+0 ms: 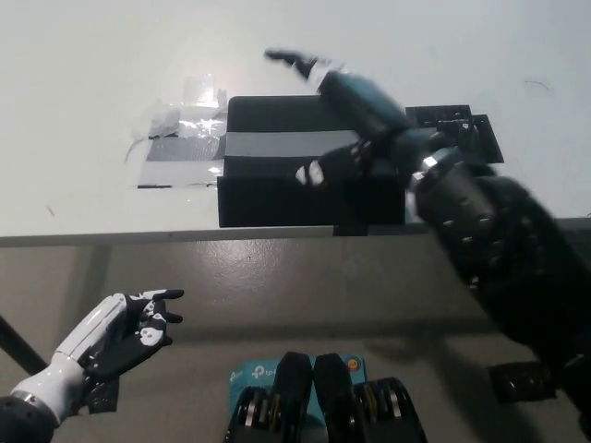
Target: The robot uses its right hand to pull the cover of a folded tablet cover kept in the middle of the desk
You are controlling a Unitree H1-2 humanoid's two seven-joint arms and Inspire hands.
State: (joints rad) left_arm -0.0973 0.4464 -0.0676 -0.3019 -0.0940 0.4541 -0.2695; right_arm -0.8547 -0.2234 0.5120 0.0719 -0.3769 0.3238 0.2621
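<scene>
One readable mark: a teal box (247, 377) at the bottom edge of the head view, below the worktop's front edge, carries a white logo and the white letters "tp", the start of a brand name; the rest is hidden behind dark shapes. No other writing, numbers or signs can be read anywhere else.

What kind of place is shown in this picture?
Probably a lab or test workspace: a plain white desk, a black tablet cover taped down with grey tape, and black tape patches beside it.
</scene>
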